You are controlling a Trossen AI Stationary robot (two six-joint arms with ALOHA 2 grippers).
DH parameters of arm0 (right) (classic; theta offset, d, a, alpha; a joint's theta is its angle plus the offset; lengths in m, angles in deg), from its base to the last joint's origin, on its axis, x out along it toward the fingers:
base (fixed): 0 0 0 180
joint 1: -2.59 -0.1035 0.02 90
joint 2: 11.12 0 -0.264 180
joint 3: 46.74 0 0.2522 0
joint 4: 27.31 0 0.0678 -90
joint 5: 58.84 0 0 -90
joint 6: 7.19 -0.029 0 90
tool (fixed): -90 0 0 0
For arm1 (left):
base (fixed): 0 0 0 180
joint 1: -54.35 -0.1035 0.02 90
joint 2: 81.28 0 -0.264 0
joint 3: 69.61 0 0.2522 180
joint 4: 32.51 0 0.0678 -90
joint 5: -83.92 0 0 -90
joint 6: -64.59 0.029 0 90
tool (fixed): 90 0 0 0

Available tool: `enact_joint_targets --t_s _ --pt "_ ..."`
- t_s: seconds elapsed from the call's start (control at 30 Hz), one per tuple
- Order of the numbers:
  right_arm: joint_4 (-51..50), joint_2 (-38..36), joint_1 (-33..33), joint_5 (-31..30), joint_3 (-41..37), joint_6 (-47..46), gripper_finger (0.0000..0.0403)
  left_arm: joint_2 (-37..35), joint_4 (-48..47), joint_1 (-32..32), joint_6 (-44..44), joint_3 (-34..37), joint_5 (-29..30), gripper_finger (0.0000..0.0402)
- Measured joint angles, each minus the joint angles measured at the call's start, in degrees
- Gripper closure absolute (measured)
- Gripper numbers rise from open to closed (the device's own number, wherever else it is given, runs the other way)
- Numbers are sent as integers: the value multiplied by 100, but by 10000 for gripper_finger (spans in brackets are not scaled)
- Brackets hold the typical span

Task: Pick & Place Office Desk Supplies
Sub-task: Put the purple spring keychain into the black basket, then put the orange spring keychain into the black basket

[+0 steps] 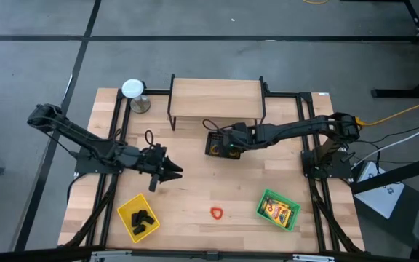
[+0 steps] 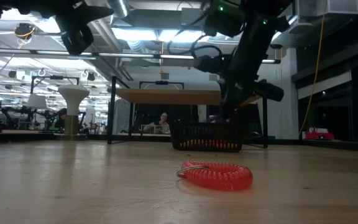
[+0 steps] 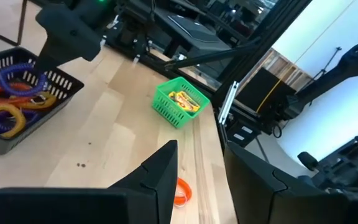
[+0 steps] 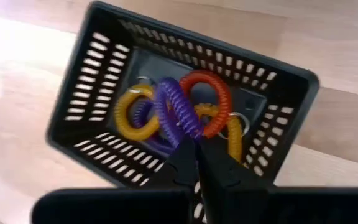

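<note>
My right gripper [image 4: 194, 152] hangs over the black mesh basket [image 1: 211, 149], shut at a purple coil ring [image 4: 169, 102]. The ring lies in the basket [image 4: 278, 102] with red, orange and yellow coil rings [image 4: 132, 112]. A red coil ring [image 1: 217, 212] lies flat on the table toward its near edge [image 2: 216, 175]. My left gripper [image 1: 172, 172] is open above the table's left half, holding nothing. The red ring [image 3: 180, 191] shows past its fingers. Yellow packs [image 1: 278, 212] lie in the green tray [image 1: 262, 204]. Black clips [image 1: 142, 216] lie in the yellow tray [image 1: 126, 209]. My right gripper pinches the purple coil ring at its upper loop [image 4: 182, 130] between the two fingertips, coming from above and pointing down into the basket. The ring's lower part rests among the other rings in the basket.
A wooden shelf on a black frame [image 1: 217, 98] stands behind the basket at the far edge. A white-topped round metal object [image 1: 133, 89] stands at the far left corner. Bare wood lies between the two trays around the red ring.
</note>
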Motion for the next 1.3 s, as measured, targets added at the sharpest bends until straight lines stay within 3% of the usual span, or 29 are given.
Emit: enact_joint_targets --t_s 0.13,0.4,0.53,0.77,0.97,1.13,1.3 --pt "30 0 29 165 -24 140 366 31 11 -88 -31 0 -8 274" --pt "67 0 48 110 -24 124 219 32 28 -364 -42 0 -7 274" --pt "190 -106 44 79 -19 139 178 33 28 -450 -44 0 -11 274" --pt "482 -776 28 -651 -19 524 174 261 199 -662 -116 -7 -515 274" --pt "698 -1844 28 -1607 -17 1004 187 1040 535 -896 -151 -127 -1055 274" --pt "772 -2713 -47 -1989 -15 1275 188 2091 382 -1031 51 -811 -1700 274" --pt "706 -3161 -250 -2286 -15 1437 188 3203 -984 -1036 544 -1998 -1754 274"
